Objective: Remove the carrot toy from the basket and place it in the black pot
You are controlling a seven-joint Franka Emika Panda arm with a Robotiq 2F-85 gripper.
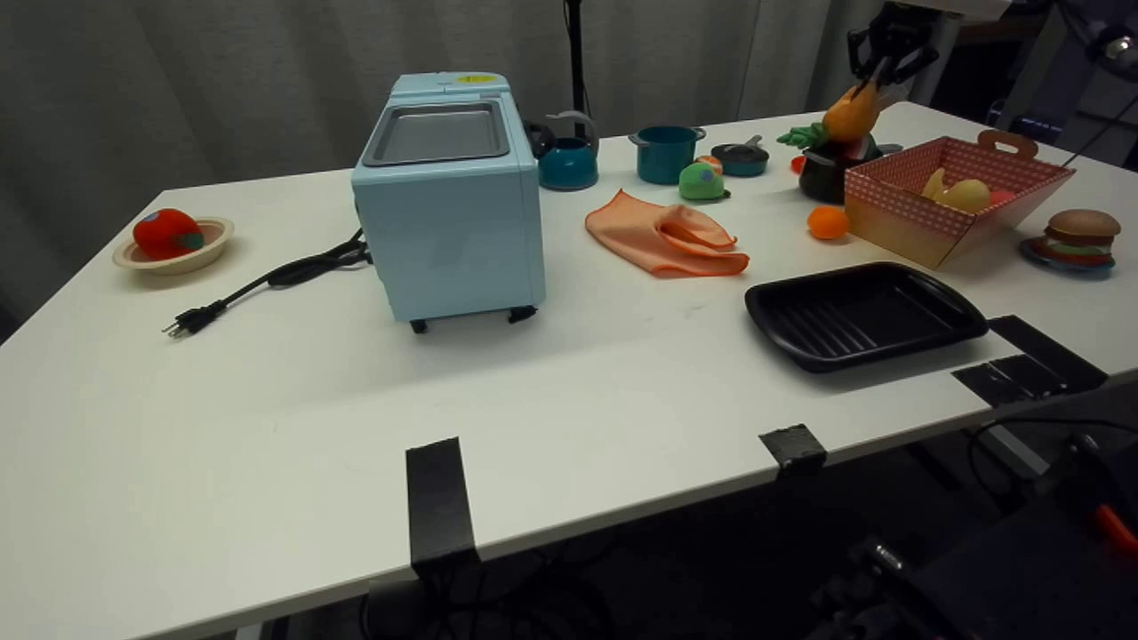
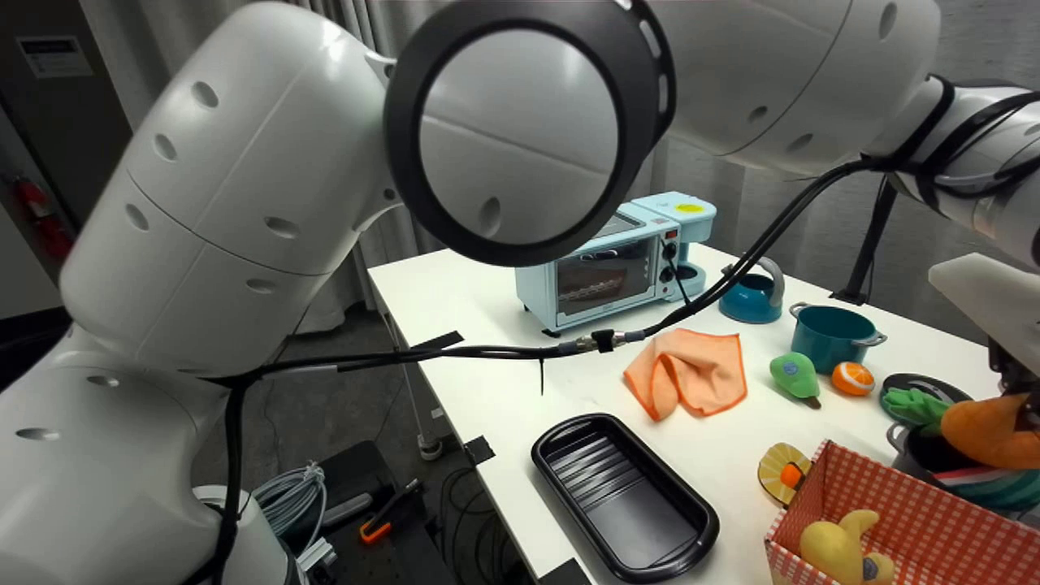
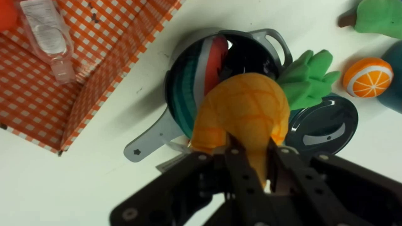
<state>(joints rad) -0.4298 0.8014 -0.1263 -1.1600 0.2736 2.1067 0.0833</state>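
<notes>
Treat the carrot toy point(image 3: 248, 106) as likely light, squashy plush, best pinched by the leafless end: clamped there now between the fingers point(image 3: 239, 166), over the black pot point(image 1: 822, 182), perhaps touching it.

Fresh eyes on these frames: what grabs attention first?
Probably the thick white jointed robot arm, spanning the top of an exterior view. Next, the soft-looking orange toy with green leaves, clamped in the black gripper over the round black pot. Then the boxy pale-blue toaster oven, on the white table in both exterior views.
</notes>
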